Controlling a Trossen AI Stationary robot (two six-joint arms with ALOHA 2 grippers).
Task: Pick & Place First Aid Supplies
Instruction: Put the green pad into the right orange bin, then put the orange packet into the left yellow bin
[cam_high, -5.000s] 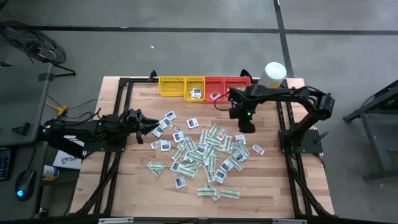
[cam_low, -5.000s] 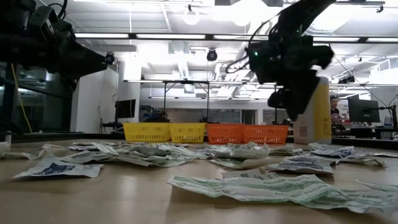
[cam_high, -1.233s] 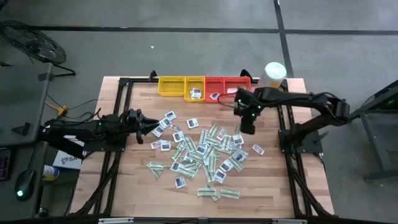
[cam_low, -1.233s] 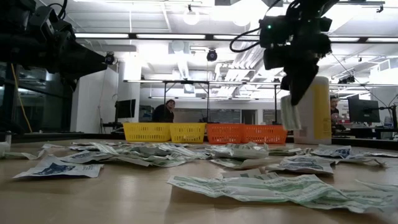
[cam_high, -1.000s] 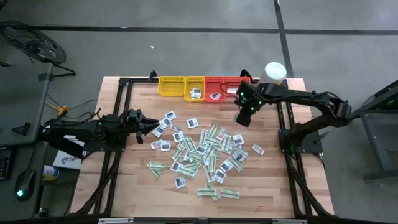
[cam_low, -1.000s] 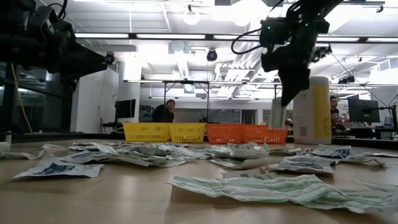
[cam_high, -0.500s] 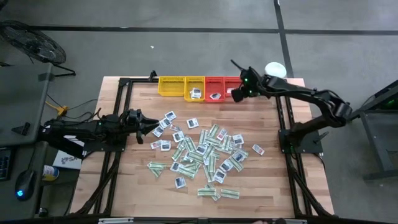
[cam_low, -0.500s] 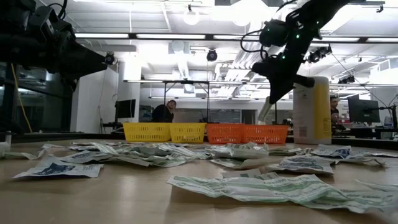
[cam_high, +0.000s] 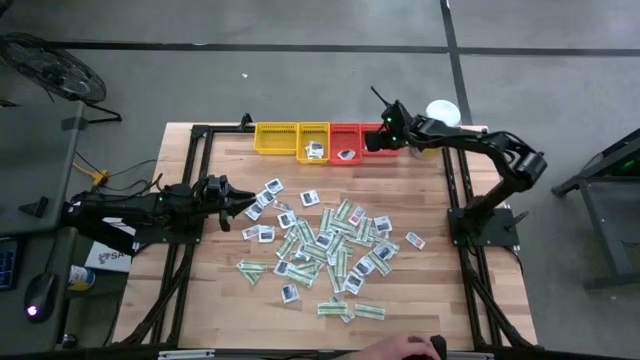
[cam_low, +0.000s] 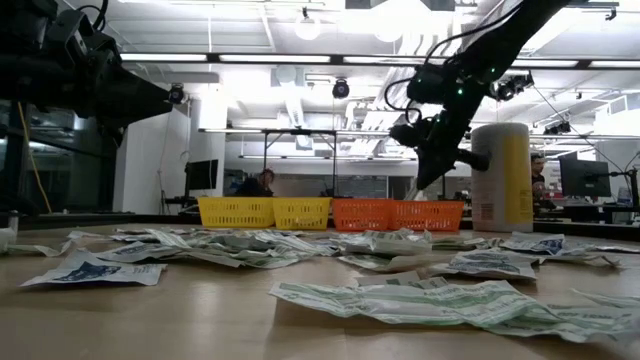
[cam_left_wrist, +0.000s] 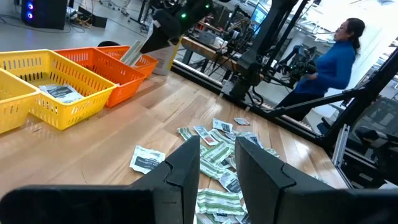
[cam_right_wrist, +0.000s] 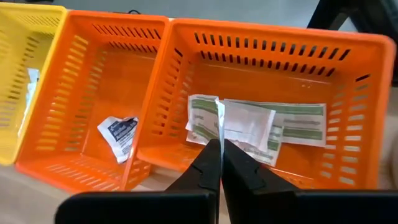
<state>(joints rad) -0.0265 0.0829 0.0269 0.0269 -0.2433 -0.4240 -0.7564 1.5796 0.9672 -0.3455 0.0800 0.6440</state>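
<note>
Right wrist view: my right gripper (cam_right_wrist: 219, 148) jaws pinch a strip packet (cam_right_wrist: 218, 121) edge-on, directly above the orange tray (cam_right_wrist: 348, 81) beneath them, positioned for release.

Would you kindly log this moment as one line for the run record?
right gripper: jaws shut on strip packet, above red tray | left gripper: waiting, table's left side | pile: unsorted

Two yellow trays (cam_high: 292, 139), two red trays (cam_high: 346, 140), one canister (cam_high: 441, 113), dozens of packets (cam_high: 325, 243) (uncountable heap)
</note>
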